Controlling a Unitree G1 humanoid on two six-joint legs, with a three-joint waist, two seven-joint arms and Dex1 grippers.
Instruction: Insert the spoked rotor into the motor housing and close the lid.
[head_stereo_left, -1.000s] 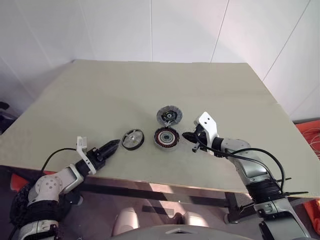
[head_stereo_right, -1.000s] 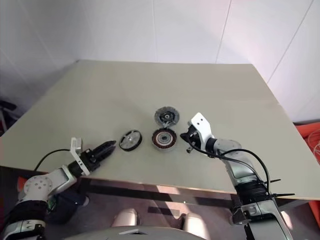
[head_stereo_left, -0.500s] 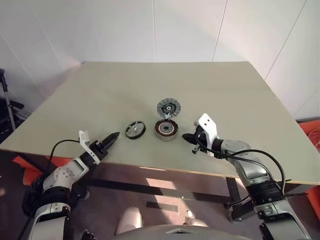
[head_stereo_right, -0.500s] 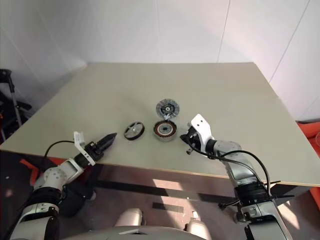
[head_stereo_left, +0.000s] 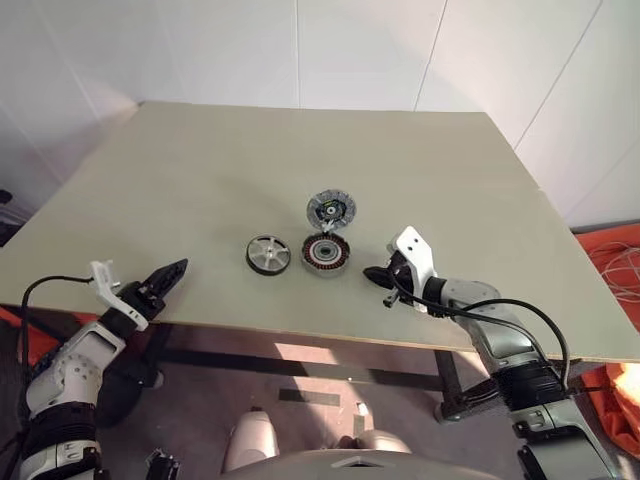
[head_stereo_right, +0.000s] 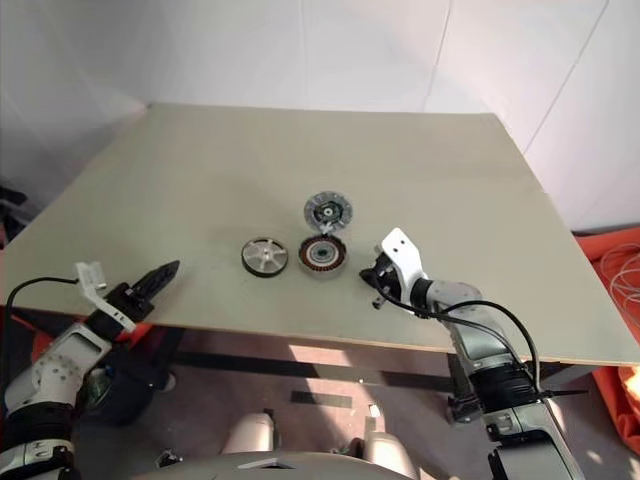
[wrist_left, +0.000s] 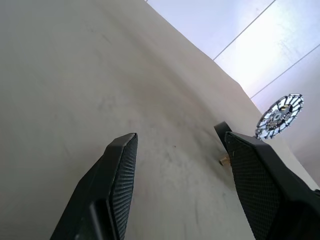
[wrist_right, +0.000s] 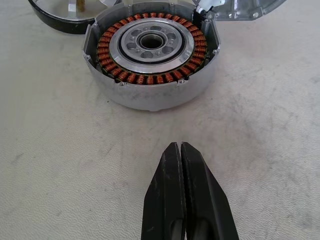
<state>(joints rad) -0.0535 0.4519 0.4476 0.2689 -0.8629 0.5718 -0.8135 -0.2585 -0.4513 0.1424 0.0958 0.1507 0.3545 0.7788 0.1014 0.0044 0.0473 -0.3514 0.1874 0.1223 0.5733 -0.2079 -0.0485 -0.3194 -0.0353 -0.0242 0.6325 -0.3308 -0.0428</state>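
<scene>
White walls back your beige table (head_stereo_left: 200, 180). Your motor housing (head_stereo_left: 326, 254) sits mid-table, the spoked rotor (head_stereo_left: 267, 254) just beside it at nine o'clock, the lid (head_stereo_left: 331, 210) at twelve. Right gripper (head_stereo_left: 374, 273), fingers together, waits at three; left gripper (head_stereo_left: 166, 275), fingers apart, hangs empty at the near edge.

One motor housing (head_stereo_left: 325, 254), one spoked disc, one lid, on one table (head_stereo_left: 200, 170).

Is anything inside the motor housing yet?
No rotor. The motor housing shows its copper windings and silver centre, open on top. The bore's depth is too dark to see.
</scene>
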